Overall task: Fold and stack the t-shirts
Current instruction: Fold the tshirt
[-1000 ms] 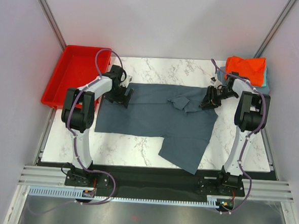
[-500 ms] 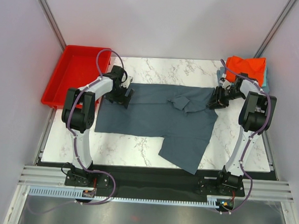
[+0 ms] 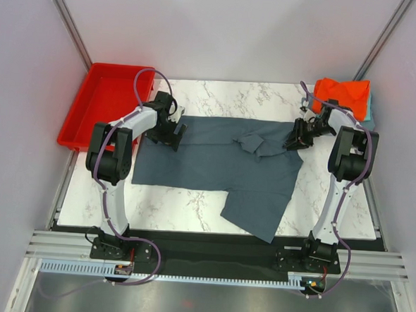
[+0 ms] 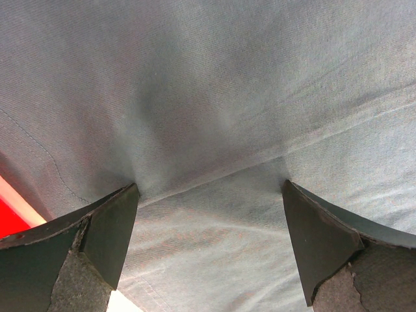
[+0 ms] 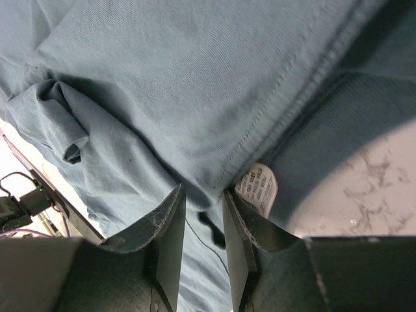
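Observation:
A large slate blue-grey t-shirt [image 3: 215,160] lies spread across the marble table, one sleeve [image 3: 255,141] folded onto it. My left gripper [image 3: 172,134] stands wide open, both fingertips pressed down on the shirt's upper left part [image 4: 214,117]. At the shirt's upper right corner my right gripper [image 3: 294,138] is narrowed on a fold of the hem [image 5: 260,123]. The white tag [image 5: 257,188] hangs beside its right finger, and that edge looks raised off the table. An orange-red t-shirt [image 3: 342,93] sits folded on a teal one [image 3: 370,115] at the back right.
A red plastic tray [image 3: 98,107] stands off the table's back left corner. The shirt's lower part [image 3: 257,212] reaches close to the table's front edge. Grey walls close in both sides.
My right gripper swung out to the right along the shirt's top edge, then came back a little to the left. The left arm has stayed where it was.

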Controlling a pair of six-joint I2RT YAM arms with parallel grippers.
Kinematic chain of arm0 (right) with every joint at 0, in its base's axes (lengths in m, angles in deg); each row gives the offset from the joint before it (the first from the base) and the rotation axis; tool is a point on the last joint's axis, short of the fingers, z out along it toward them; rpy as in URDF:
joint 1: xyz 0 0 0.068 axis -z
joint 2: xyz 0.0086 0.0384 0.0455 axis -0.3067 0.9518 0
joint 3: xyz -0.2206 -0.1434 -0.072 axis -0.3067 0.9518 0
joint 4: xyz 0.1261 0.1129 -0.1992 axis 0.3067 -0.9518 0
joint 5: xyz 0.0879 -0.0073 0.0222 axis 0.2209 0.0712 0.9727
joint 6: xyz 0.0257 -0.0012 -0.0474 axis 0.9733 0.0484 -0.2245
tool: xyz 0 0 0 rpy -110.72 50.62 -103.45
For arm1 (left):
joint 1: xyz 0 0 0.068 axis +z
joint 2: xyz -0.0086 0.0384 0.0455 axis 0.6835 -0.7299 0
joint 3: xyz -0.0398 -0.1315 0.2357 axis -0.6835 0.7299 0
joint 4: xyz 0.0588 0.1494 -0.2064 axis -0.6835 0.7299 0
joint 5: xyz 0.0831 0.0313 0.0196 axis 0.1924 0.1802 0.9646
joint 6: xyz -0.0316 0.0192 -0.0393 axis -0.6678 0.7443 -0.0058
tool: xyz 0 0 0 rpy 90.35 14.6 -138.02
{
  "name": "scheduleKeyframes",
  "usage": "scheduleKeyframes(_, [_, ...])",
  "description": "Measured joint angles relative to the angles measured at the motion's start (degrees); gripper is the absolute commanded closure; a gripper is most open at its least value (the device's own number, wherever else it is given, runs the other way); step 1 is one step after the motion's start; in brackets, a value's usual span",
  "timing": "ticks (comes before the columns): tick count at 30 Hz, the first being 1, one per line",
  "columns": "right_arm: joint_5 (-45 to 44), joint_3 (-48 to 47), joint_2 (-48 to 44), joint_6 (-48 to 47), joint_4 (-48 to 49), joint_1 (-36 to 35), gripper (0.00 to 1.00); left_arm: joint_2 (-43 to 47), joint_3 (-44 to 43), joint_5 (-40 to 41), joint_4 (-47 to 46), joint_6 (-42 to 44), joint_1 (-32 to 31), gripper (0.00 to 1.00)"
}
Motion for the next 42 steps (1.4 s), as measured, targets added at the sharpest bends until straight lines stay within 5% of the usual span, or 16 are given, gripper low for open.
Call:
scheduleKeyframes(5, [-0.09, -0.72, 0.39, -0.24, -0.13, -0.31, 0.73, 0.0, 0.0, 0.2, 0.0, 0.0, -0.26, 0.01])
scheduleKeyframes(9, [-0.42, -0.87, 0.68, -0.5, -0.09, -0.31, 0.99, 0.0, 0.0, 0.31, 0.0, 0.02, -0.39, 0.01])
scheduleKeyframes(42, [-11.19, -2.47, -3.89, -2.4, -1.29, 4.2, 0.98, -0.02, -0.07, 0.15, -0.07, 0.0, -0.96, 0.01])
